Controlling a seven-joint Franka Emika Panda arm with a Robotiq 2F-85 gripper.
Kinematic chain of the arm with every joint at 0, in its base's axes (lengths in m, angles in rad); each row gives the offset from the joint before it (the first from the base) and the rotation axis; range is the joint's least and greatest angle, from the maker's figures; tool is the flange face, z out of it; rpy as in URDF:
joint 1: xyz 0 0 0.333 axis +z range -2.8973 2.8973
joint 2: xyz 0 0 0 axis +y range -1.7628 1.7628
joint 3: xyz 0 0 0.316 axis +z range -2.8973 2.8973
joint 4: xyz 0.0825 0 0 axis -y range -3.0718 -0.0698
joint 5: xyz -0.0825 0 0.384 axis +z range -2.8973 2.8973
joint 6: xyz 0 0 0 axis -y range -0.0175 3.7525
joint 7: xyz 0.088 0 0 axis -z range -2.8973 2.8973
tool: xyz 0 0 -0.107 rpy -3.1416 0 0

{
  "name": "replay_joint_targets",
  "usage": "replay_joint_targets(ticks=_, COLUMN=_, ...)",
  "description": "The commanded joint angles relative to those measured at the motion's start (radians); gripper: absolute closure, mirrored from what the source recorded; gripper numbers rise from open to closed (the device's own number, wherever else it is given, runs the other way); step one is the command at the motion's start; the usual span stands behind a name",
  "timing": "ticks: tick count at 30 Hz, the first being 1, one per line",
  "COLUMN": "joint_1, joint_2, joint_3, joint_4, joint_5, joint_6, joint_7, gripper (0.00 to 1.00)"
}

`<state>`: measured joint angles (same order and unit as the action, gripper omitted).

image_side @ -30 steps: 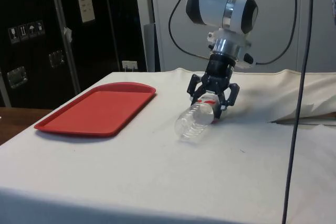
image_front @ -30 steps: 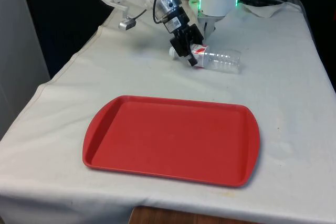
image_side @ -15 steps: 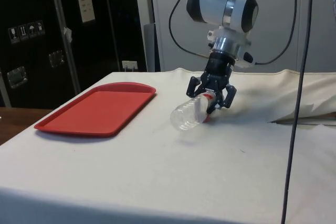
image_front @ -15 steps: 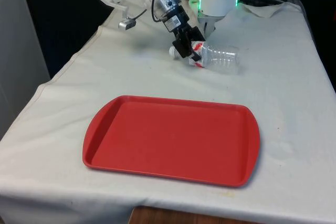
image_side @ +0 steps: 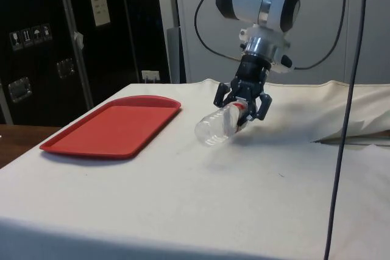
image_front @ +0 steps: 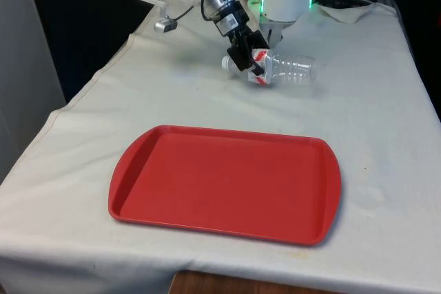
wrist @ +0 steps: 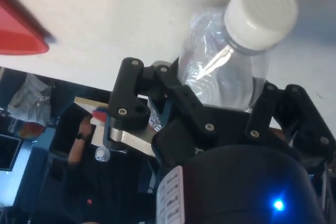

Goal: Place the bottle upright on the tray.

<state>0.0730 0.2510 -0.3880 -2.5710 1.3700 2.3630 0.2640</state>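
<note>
Clear bottle (image_front: pixel 288 72), seemingly red-labelled; red tray (image_front: pixel 224 182).

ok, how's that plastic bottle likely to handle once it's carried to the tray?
Probably light: the clear plastic bottle looks empty. Likely to squash somewhat, since its thin ribbed wall looks crinkled where the gripper clamps it near the white cap. Held at the neck end, its body juts out sideways, so it may swing, and its round shape could roll if dropped onto the red tray.

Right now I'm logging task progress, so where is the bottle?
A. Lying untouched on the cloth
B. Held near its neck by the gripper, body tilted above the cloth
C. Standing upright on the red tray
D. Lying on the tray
B: the gripper clamps the bottle near its neck, away from the tray.
</note>
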Motion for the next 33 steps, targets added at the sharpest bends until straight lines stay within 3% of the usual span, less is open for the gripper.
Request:
replay_joint_targets(ticks=1, joint_1=0.008, joint_2=-0.018, joint_3=0.0, joint_4=-0.007, joint_5=-0.015, joint_6=0.021, joint_7=0.023, gripper=0.86)
replay_joint_targets(ticks=4, joint_1=0.01, joint_2=-0.036, joint_3=0.001, joint_4=-0.01, joint_5=-0.026, joint_6=0.032, joint_7=0.038, gripper=0.86)
replay_joint_targets(ticks=5, joint_1=0.004, joint_2=-0.031, joint_3=0.001, joint_4=-0.007, joint_5=-0.019, joint_6=0.018, joint_7=0.025, gripper=0.86)
replay_joint_targets(ticks=6, joint_1=0.011, joint_2=-0.041, joint_3=0.001, joint_4=-0.011, joint_5=-0.031, joint_6=0.035, joint_7=0.044, gripper=0.86)
replay_joint_targets(ticks=18, joint_1=0.024, joint_2=-0.094, joint_3=0.007, joint_4=-0.008, joint_5=-0.076, joint_6=0.08, joint_7=0.11, gripper=0.86)
replay_joint_targets(ticks=21, joint_1=0.025, joint_2=-0.108, joint_3=0.01, joint_4=-0.007, joint_5=-0.095, joint_6=0.091, joint_7=0.133, gripper=0.86)
replay_joint_targets(ticks=22, joint_1=0.018, joint_2=-0.103, joint_3=0.009, joint_4=-0.005, joint_5=-0.082, joint_6=0.075, joint_7=0.113, gripper=0.86)
replay_joint_targets(ticks=24, joint_1=0.026, joint_2=-0.119, joint_3=0.013, joint_4=-0.005, joint_5=-0.11, joint_6=0.101, joint_7=0.152, gripper=0.86)
replay_joint_targets(ticks=27, joint_1=0.028, joint_2=-0.128, joint_3=0.016, joint_4=0.0, joint_5=-0.127, joint_6=0.111, joint_7=0.173, gripper=0.86)
replay_joint_targets(ticks=31, joint_1=0.03, joint_2=-0.135, joint_3=0.019, joint_4=0.009, joint_5=-0.15, joint_6=0.12, joint_7=0.201, gripper=0.86)
replay_joint_targets(ticks=32, joint_1=0.023, joint_2=-0.135, joint_3=0.017, joint_4=0.009, joint_5=-0.137, joint_6=0.105, joint_7=0.18, gripper=0.86)
replay_joint_targets(ticks=33, joint_1=0.03, joint_2=-0.137, joint_3=0.02, joint_4=0.012, joint_5=-0.157, joint_6=0.122, joint_7=0.209, gripper=0.86)
